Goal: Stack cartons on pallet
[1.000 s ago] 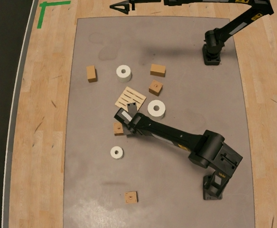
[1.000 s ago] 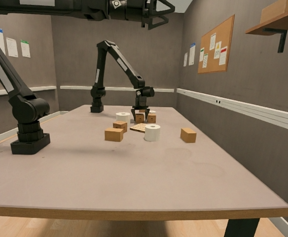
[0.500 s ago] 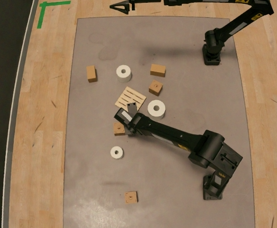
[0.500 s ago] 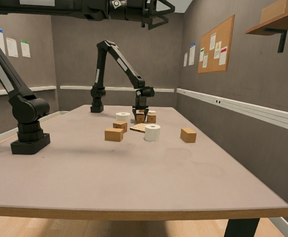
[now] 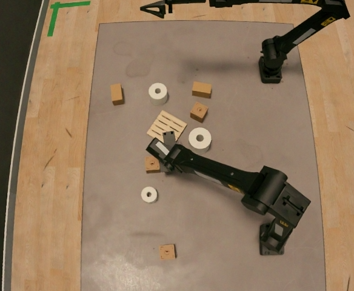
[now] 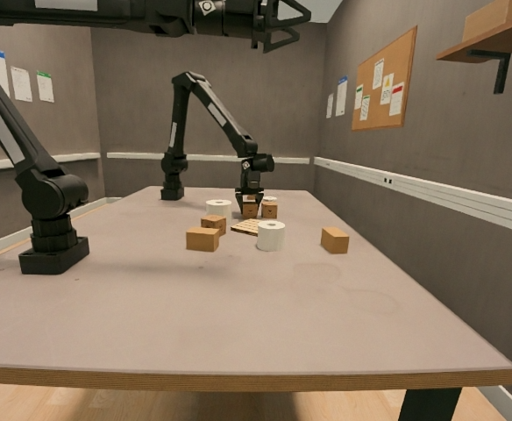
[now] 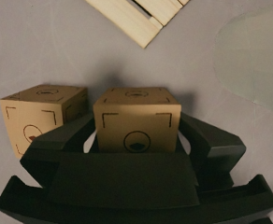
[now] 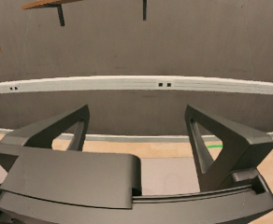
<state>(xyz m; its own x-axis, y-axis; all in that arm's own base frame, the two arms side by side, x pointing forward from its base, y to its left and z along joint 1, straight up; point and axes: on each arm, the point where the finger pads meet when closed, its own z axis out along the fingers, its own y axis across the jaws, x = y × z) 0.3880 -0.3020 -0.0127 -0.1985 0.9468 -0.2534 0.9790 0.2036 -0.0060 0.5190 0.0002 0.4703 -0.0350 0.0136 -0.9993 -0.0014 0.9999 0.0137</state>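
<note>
My left gripper (image 6: 249, 206) (image 7: 136, 110) is shut on a brown carton (image 6: 250, 211) (image 7: 136, 133) at table level, a finger against each side. The arm hides this carton in the top view. A second carton (image 5: 152, 163) (image 6: 269, 210) (image 7: 31, 123) stands close beside it. A third carton (image 5: 199, 110) (image 6: 213, 224) stands beyond the pallet, and a fourth carton (image 5: 166, 251) stands far off alone. The square wooden pallet (image 5: 171, 120) (image 6: 244, 227) (image 7: 143, 35) bears no carton. My right gripper (image 6: 303, 25) (image 8: 136, 109) is open and empty, high above the table. The numbered faces are hidden.
White rolls (image 5: 199, 142) (image 5: 157, 97) (image 5: 148, 194) stand around the pallet and near the second carton. A plain brown box (image 5: 201, 90) (image 6: 202, 239) stands beside the third carton. Another plain box (image 5: 117, 94) (image 6: 334, 239) stands near the table's far long edge.
</note>
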